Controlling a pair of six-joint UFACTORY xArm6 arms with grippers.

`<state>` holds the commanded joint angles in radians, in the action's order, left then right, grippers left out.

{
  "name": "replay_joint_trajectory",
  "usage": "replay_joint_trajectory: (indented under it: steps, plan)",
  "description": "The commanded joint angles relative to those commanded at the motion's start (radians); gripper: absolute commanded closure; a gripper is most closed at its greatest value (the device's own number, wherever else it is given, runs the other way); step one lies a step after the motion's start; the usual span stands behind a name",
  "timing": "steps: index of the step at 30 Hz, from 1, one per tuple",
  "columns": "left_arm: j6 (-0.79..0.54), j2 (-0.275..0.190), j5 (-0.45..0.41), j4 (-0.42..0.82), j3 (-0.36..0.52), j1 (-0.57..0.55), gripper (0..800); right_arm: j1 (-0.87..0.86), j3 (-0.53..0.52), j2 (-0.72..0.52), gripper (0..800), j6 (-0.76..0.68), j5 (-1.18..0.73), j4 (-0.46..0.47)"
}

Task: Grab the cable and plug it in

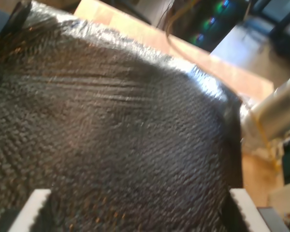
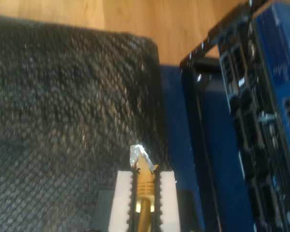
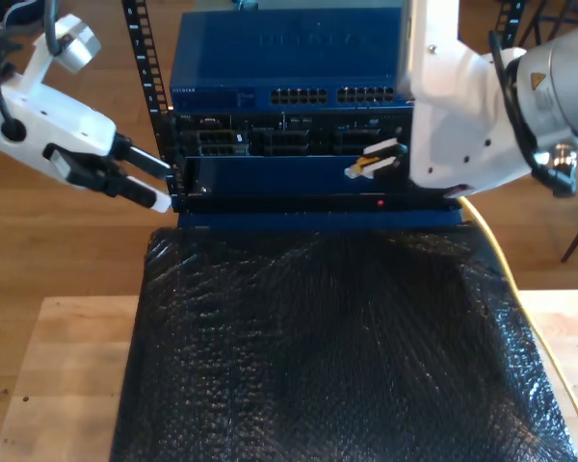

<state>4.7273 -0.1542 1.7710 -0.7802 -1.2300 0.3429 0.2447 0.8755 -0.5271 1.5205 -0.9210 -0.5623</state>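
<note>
The yellow cable point(image 3: 502, 262) trails from the exterior view's right table edge up behind a white arm. Its clear clip plug point(image 2: 140, 157) sticks out past the white fingers point(image 2: 120, 193) of my second gripper point(image 2: 145, 175), which is shut on the cable's yellow boot. In the exterior view my second gripper point(image 3: 374, 160) holds the plug point(image 3: 353, 171) in front of the black middle unit of the rack point(image 3: 270, 142), right of centre. My first gripper point(image 3: 152, 183) hovers open by the rack's left post in the exterior view. Its fingers point(image 1: 35, 209) stand wide apart over the black mat point(image 1: 116, 125).
A blue switch point(image 3: 289, 58) with rows of ports point(image 3: 337, 96) tops the rack. A black bubble-textured mat point(image 3: 328, 356) covers the wooden table point(image 3: 67, 375) in front of it. Black rack rails point(image 3: 143, 58) stand upright at both sides.
</note>
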Motion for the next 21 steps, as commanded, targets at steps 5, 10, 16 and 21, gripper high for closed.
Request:
replay_joint_trajectory:
  steps: [5,10,16,21]
  plan:
    - [-0.057,-0.032,0.003,0.107,-0.006,0.003,0,-0.003,0.044,0.032,798,-0.075,-0.044,0.109]
    - [-0.123,-0.068,0.009,0.215,-0.005,0.008,0,-0.003,0.117,0.103,797,-0.129,-0.14,0.144]
    - [-0.236,-0.121,0.077,0.33,0.026,0.015,0,-0.009,0.146,0.147,797,-0.137,-0.163,0.183]
    - [-0.393,-0.166,0.132,0.381,0.104,0.086,0,-0.011,0.161,0.183,798,-0.16,-0.166,0.209]
